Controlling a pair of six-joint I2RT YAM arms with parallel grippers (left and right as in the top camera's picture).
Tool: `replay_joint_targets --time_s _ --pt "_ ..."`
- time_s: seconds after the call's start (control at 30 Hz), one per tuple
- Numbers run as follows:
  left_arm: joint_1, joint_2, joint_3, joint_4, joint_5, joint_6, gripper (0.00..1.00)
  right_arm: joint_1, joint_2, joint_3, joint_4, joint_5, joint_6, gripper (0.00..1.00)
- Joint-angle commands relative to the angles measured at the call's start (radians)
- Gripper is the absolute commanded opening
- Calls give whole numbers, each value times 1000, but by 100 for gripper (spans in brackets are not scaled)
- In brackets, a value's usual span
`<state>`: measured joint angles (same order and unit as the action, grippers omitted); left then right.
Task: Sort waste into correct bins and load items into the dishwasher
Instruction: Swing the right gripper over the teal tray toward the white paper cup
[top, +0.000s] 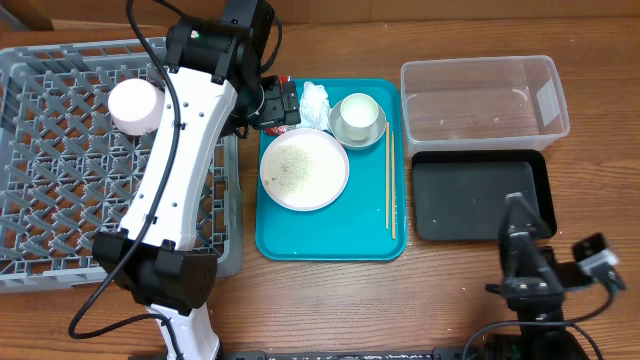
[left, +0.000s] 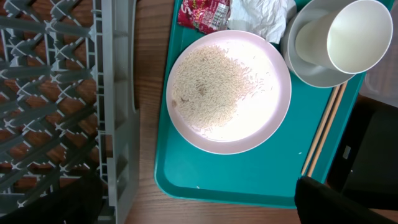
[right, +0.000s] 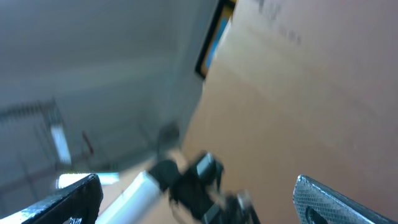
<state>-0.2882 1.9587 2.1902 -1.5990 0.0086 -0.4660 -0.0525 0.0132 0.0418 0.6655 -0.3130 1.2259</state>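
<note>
A white plate strewn with rice grains lies on the teal tray. Behind it are a red wrapper, a white tissue and a cup standing in a bowl. A pinkish bowl sits upside down in the grey dish rack. My left gripper hangs open above the tray's back left, holding nothing. My right gripper is open and empty near the black tray.
A clear tub stands behind the black tray at the right. Wooden chopsticks lie along the teal tray's right side. The white left arm crosses the rack's right edge. The right wrist view is blurred.
</note>
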Motion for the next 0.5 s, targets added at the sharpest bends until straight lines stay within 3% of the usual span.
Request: replay_joint_targets --time_s 0.0,0.23,0.47 --pt "-3 5 -3 3 10 -10 100 -4 9 134 -22 154 -43 100" --pt "-3 5 -3 3 10 -10 100 -4 208 523 -386 69 -454 100" --pt "-3 5 -3 27 11 -10 100 -4 600 964 -769 -291 -687 100"
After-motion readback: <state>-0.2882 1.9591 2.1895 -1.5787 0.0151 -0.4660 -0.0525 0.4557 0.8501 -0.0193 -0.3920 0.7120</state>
